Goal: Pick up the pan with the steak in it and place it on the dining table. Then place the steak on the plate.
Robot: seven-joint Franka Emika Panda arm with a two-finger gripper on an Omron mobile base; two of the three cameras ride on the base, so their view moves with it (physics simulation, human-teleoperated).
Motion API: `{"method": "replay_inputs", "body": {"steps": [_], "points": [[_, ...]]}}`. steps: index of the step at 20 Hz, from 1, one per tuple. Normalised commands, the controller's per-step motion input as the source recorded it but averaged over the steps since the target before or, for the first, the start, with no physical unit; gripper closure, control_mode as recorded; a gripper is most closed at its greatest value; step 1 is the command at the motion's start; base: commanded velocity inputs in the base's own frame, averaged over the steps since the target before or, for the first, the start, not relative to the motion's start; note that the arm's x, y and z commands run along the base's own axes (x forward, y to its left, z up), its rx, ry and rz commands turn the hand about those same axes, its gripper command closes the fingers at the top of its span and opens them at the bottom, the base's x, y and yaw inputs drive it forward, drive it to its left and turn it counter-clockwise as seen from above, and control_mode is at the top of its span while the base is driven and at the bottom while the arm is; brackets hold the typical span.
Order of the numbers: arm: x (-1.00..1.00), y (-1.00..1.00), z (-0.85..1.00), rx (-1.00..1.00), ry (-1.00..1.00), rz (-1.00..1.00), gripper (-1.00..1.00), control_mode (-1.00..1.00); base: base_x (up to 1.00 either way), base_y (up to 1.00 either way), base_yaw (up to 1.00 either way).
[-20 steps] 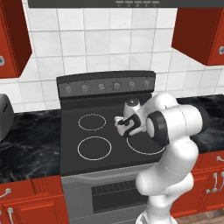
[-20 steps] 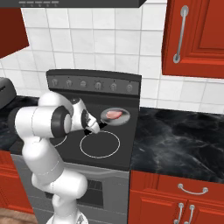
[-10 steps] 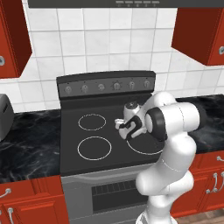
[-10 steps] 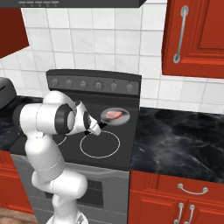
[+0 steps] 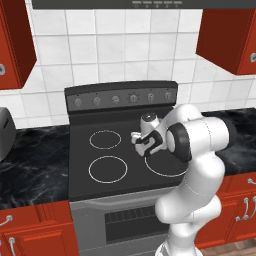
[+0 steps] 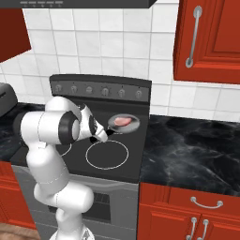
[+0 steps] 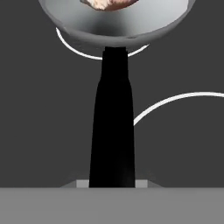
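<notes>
The small round grey metal pan point(image 6: 123, 123) with its straight black handle point(image 7: 112, 127) is held just above the dark stove top's point(image 6: 70, 159) back right burner, the pinkish raw steak point(image 6: 122, 121) lying in its bowl. In the hand view the handle runs from six o'clock up to the bowl at twelve. The two-finger gripper point(image 6: 103, 137) has its jaws clamped on that handle's near end. A good lift, I judge, goes straight up and keeps the pan level, so the steak does not slide.
</notes>
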Motion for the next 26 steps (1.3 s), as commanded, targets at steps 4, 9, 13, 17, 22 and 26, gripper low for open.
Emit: {"method": "replay_inputs", "body": {"steps": [4,9,13,17,22,26], "points": [[-0.04,0.08,0.58,0.00,0.00,-0.09,1.00,-1.00,0.00,0.00,0.00],[-0.47,0.10,0.70,0.00,0.00,-0.03,1.00,-1.00,0.00,0.00,0.00],[-0.66,0.12,0.79,0.00,0.00,0.00,1.00,-1.00,0.00,0.00,0.00],[-0.74,0.12,0.82,0.00,0.00,0.00,1.00,-1.00,0.00,0.00,0.00],[-0.89,0.20,0.66,0.00,0.00,0.01,1.00,-1.00,0.00,0.00,0.00],[-0.96,0.34,0.48,0.00,0.01,0.05,1.00,-1.00,0.00,0.00,0.00]]}}
